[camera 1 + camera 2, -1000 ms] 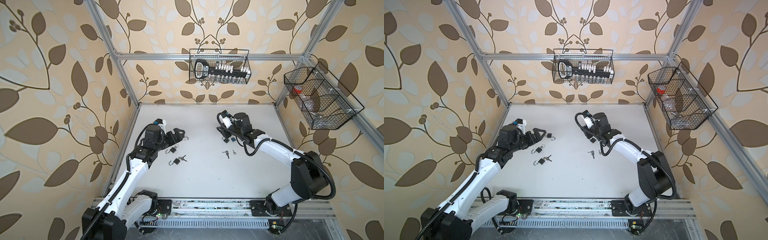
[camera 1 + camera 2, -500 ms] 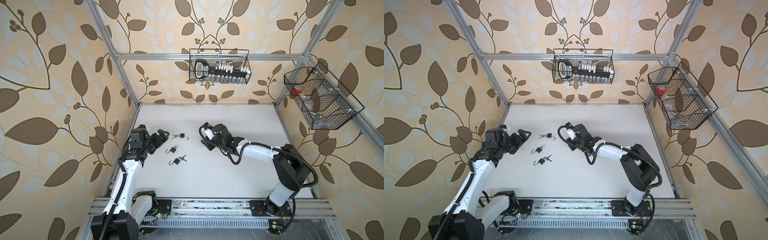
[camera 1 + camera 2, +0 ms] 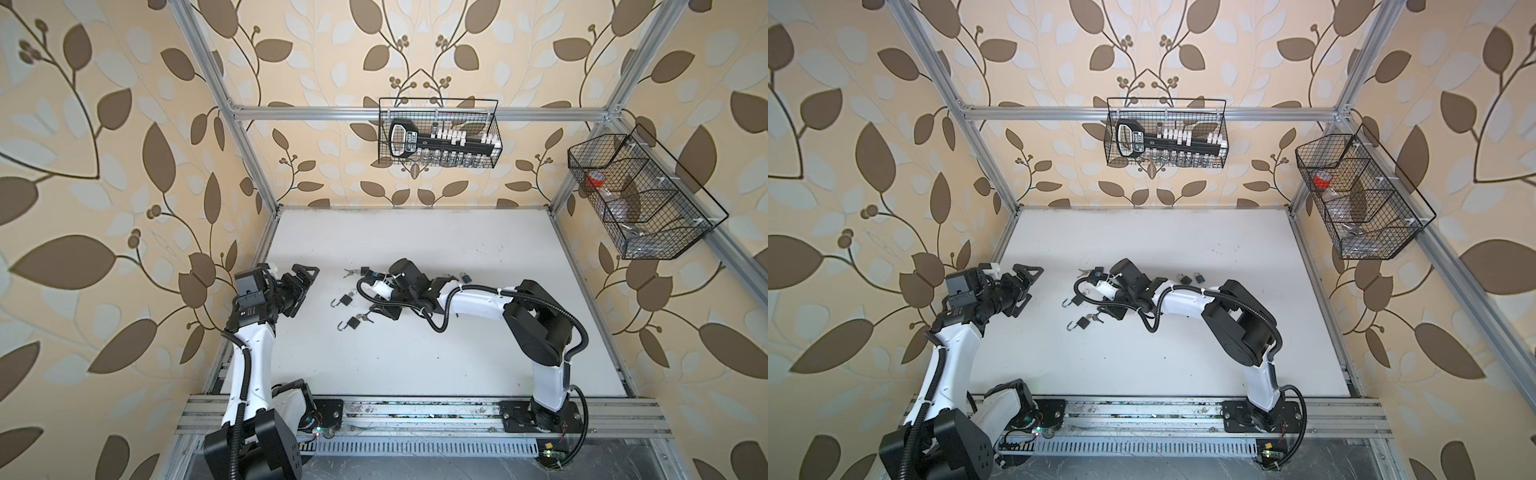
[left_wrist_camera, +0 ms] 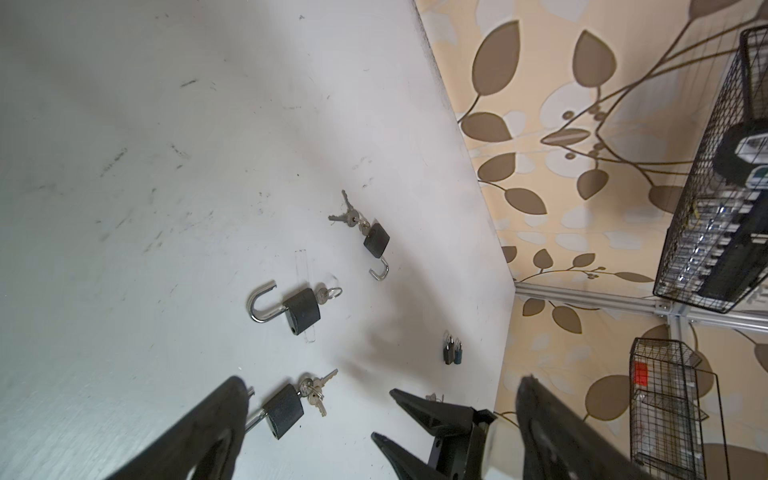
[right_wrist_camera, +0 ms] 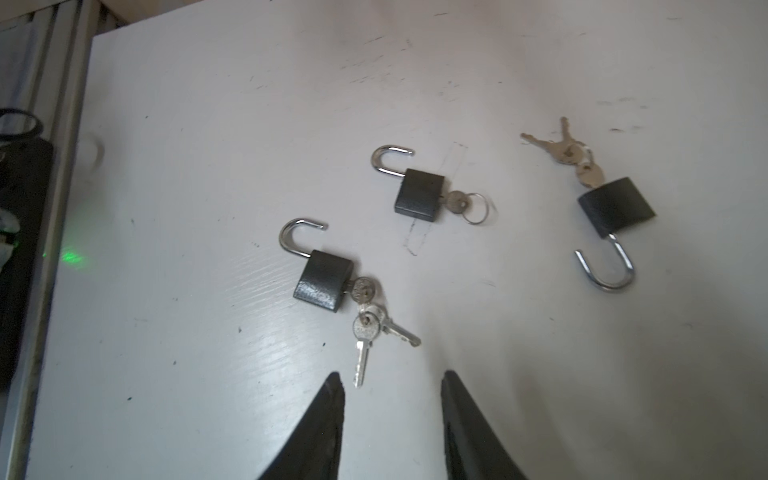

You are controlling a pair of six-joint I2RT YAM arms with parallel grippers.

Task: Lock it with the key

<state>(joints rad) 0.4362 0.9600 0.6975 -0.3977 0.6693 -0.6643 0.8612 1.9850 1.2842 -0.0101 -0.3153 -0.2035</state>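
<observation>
Three black padlocks lie on the white table with their shackles open, a key in each. My right gripper is open and empty, low over the table. Its tips sit just short of the key bunch hanging from the nearest padlock. The middle padlock and the far padlock lie beyond. In both top views the right gripper reaches across the middle to the nearest padlock. My left gripper stands wide open and empty, left of the padlocks.
Two small padlocks stand behind the right arm. A wire basket with a socket set hangs on the back rail. Another wire basket hangs at the right. The left frame rail runs close beside the left arm.
The right arm has swung left across the table to the nearest padlock's keys. The left arm has drawn back to the left, away from the padlocks, still wide open.
</observation>
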